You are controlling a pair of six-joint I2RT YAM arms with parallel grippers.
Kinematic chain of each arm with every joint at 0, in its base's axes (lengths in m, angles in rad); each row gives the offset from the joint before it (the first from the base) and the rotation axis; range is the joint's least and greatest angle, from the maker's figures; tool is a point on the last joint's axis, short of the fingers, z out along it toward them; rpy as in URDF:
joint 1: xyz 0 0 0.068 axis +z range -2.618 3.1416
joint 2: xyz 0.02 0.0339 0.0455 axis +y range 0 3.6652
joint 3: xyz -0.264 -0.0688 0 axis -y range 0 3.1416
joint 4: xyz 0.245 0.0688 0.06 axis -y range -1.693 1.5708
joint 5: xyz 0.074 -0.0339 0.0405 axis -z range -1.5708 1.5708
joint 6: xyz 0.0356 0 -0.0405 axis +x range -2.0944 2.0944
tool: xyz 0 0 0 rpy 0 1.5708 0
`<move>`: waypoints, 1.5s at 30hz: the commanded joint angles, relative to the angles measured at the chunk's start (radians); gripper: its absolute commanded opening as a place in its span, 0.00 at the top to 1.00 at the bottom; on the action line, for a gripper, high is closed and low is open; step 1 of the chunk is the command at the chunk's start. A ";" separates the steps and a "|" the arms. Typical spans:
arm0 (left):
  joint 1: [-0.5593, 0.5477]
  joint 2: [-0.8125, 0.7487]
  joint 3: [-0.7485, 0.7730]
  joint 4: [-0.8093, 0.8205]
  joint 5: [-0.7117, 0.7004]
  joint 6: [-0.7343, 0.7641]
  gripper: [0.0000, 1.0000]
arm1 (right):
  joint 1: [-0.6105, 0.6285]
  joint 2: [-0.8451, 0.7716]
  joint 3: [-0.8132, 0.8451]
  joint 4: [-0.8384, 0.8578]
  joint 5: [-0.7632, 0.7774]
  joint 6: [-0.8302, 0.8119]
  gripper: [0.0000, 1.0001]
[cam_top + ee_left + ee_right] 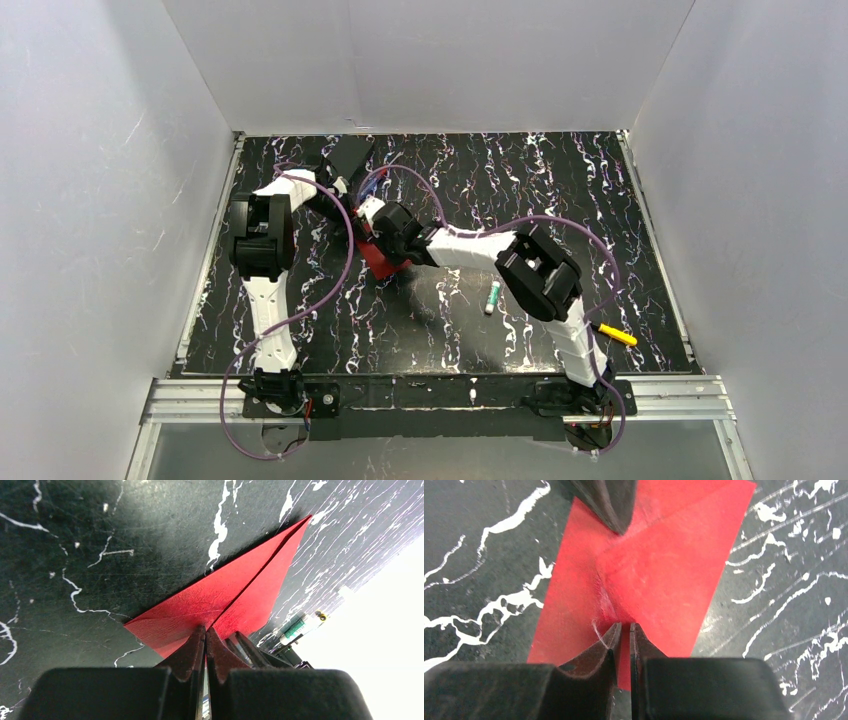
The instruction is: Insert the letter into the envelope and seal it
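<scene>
The right claw [624, 630] is clenched, with only a thin slit between its two fingers. Its tips stand on the near part of the envelope [644, 585]. I cannot tell if any paper is caught in the slit. The left claw [205, 632] is clenched too, and its closed tips press on the same envelope from the opposite side.

The envelope lies flat on the bench [500, 170], left of the middle and about halfway between the near edge and the far edge. The flap [684, 545] looks folded down onto the body. I do not see the letter anywhere, so I suppose it is already inside, but I cannot be sure.

The step in hand seems to be the sealing. To do it well, I think one claw should hold the envelope fixed against the bench while the other slides along the border of the flap, from the point toward the corners. The pressure should be firm but even. The paper already shows small wrinkles near the point of the flap, and a hard push sideways could crumple it more or turn the whole envelope.

A small green and white stick [492, 297] lies toward the near right part of the bench, and a yellow object [617, 336] lies close to the near right corner. Both are well apart from the work.
</scene>
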 commanded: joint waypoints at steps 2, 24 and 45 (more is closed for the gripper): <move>-0.004 0.046 -0.001 0.011 -0.086 0.043 1.00 | -0.057 -0.034 -0.040 -0.224 0.006 0.065 0.80; -0.004 -0.496 -0.119 -0.007 -0.158 0.027 0.32 | -0.255 -0.544 -0.233 -0.663 0.276 0.543 0.28; 0.061 -0.768 -0.322 0.039 -0.436 0.011 0.02 | -0.275 -0.545 -0.497 -0.567 0.113 0.727 0.43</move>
